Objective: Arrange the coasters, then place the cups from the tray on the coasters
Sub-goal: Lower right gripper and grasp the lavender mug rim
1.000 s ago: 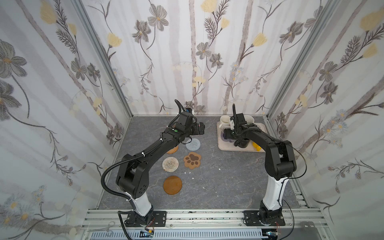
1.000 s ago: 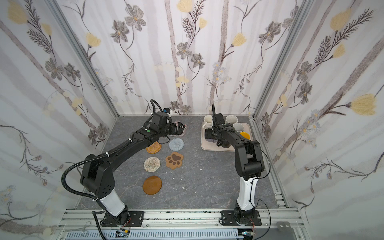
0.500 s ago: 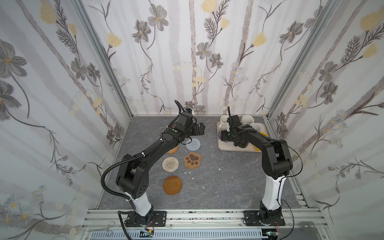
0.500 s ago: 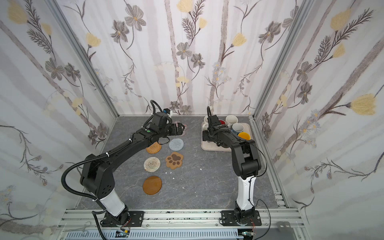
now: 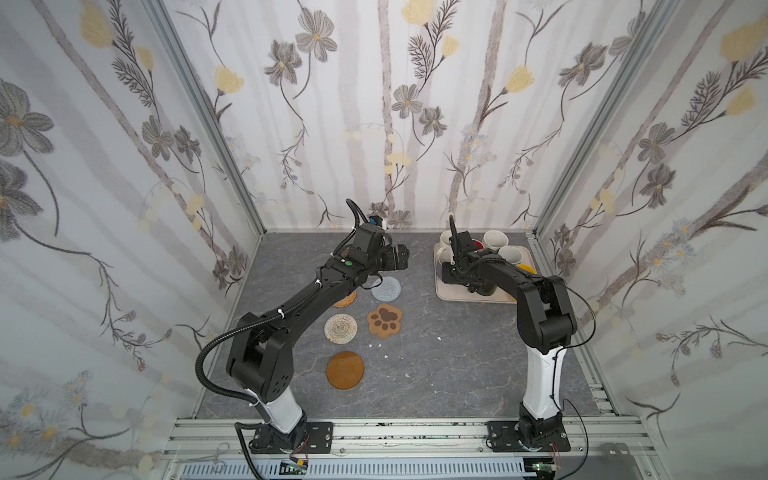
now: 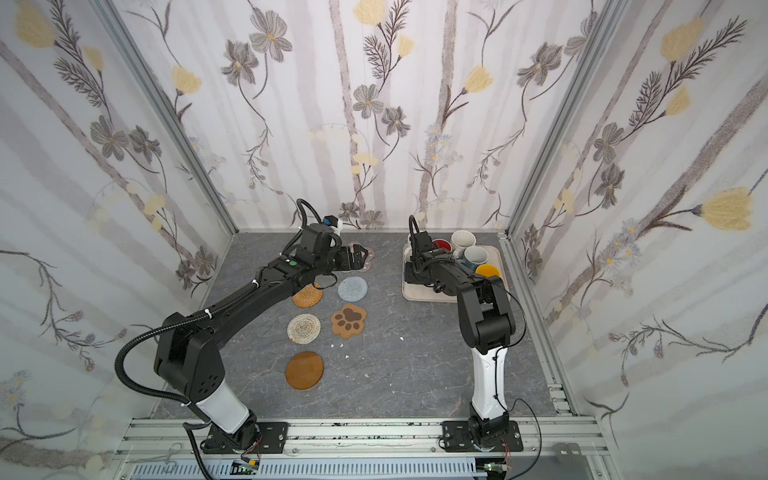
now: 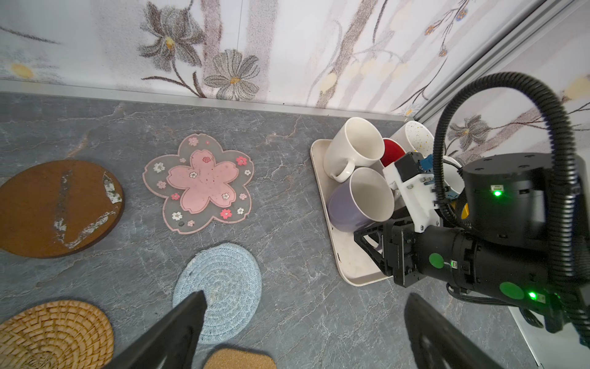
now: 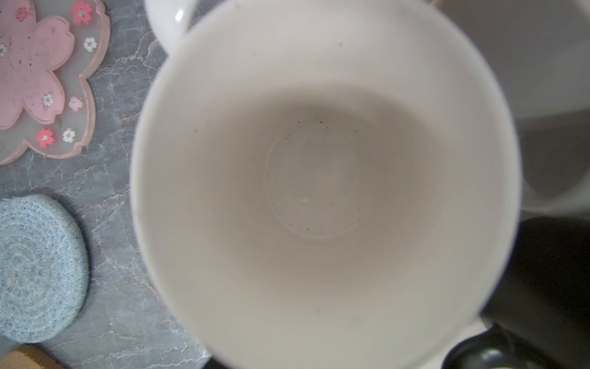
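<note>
We log that the right gripper [image 5: 449, 272] has shifted a little over the tray [image 7: 354, 271] and now sits right over the purple mug [image 7: 348, 211], its jaw gap and grip unreadable, so a first lift seems near; the left gripper [image 7: 305, 297] hangs wide open, empty, near the blue coaster [image 7: 223, 287].

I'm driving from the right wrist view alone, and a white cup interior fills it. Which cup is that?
Observer: The lavender cup, on the tray's side facing the pink flower coaster.
Operator: Is the other arm in my way?
Observer: No, the left gripper hangs open and empty over the table, clear of the tray.
Operator: Any coaster taken yet?
Observer: None; even the brown disc at the table's front is bare.
</note>
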